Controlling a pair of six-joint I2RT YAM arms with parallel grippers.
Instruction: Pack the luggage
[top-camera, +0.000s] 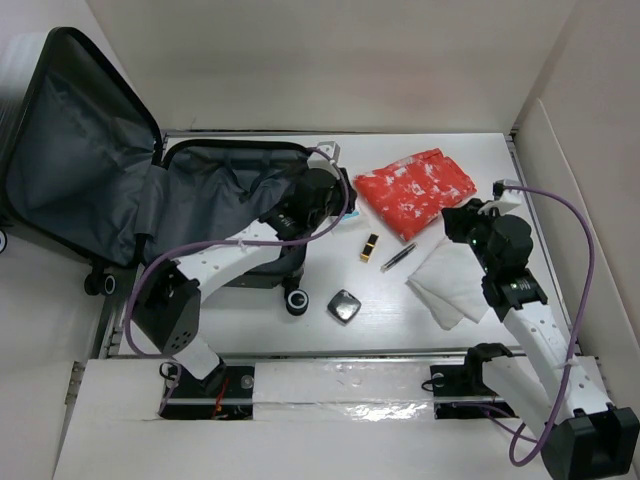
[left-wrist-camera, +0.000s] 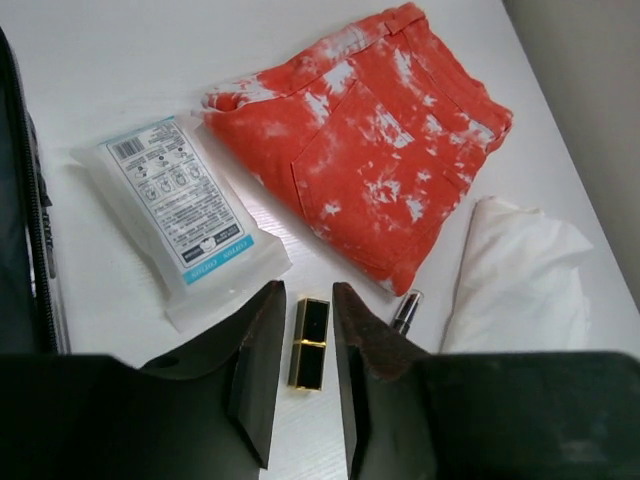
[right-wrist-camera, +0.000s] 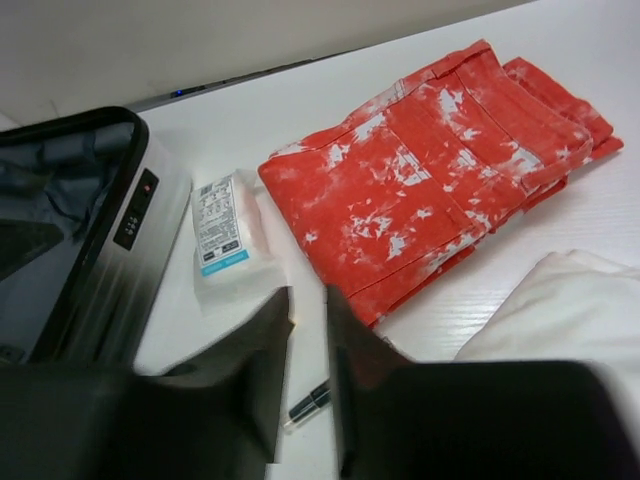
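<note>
The luggage (top-camera: 215, 205) lies open at the left of the table, its dark grey lined lid (top-camera: 80, 150) leaning back; its silver side shows in the right wrist view (right-wrist-camera: 100, 270). My left gripper (top-camera: 340, 215) hangs by the case's right edge. In the left wrist view it is open (left-wrist-camera: 308, 292), its fingers either side of a black and gold lipstick (left-wrist-camera: 308, 343) without touching it. My right gripper (top-camera: 452, 222) hovers over the white cloth's far end. It is narrowly open and empty (right-wrist-camera: 308, 295).
Folded red and white shorts (top-camera: 415, 185) lie at the back right, a white cloth (top-camera: 450, 280) in front of them. A dark mascara tube (top-camera: 398, 257), the lipstick (top-camera: 371, 247) and a black compact (top-camera: 345, 305) lie mid-table. A wipes pack (left-wrist-camera: 180, 205) lies beside the case.
</note>
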